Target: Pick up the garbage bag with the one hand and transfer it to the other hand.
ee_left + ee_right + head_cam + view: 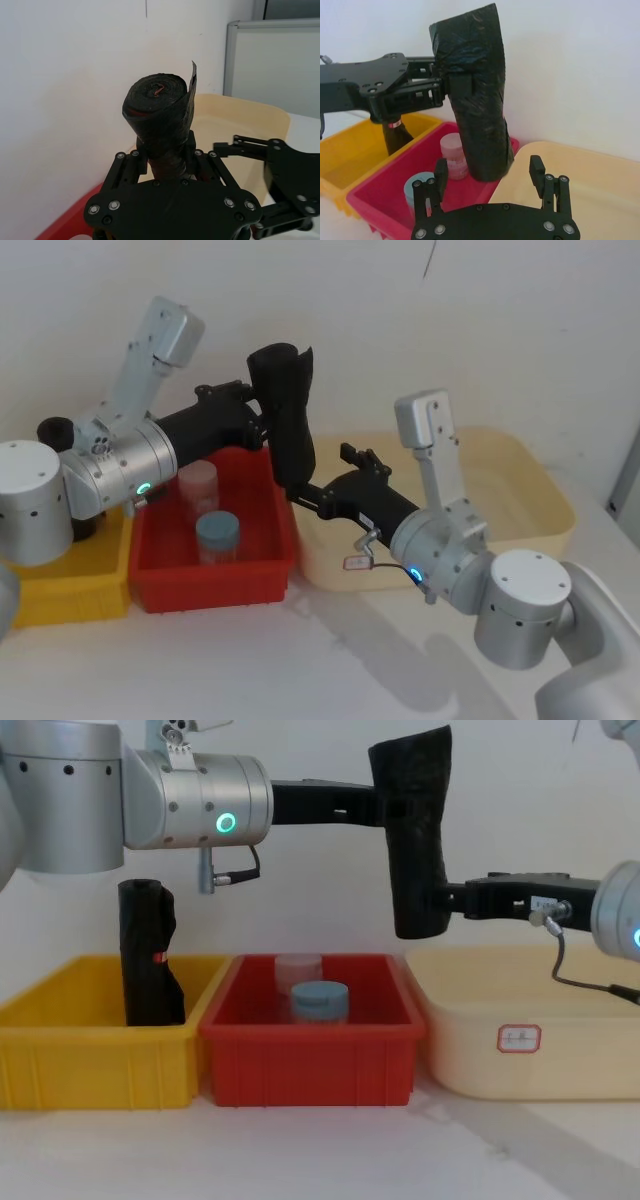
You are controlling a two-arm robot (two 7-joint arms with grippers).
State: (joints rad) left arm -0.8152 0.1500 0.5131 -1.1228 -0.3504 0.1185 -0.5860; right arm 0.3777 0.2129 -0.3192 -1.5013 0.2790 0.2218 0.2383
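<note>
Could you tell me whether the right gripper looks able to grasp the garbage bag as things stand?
Probably yes: the right gripper has its jaws open either side of the garbage bag at its lower end, while the left gripper holds it higher up.

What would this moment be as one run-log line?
stage: handover | left gripper: shut on garbage bag, held upright | right gripper: open, at bag's lower end | transfer: not yet done
</note>
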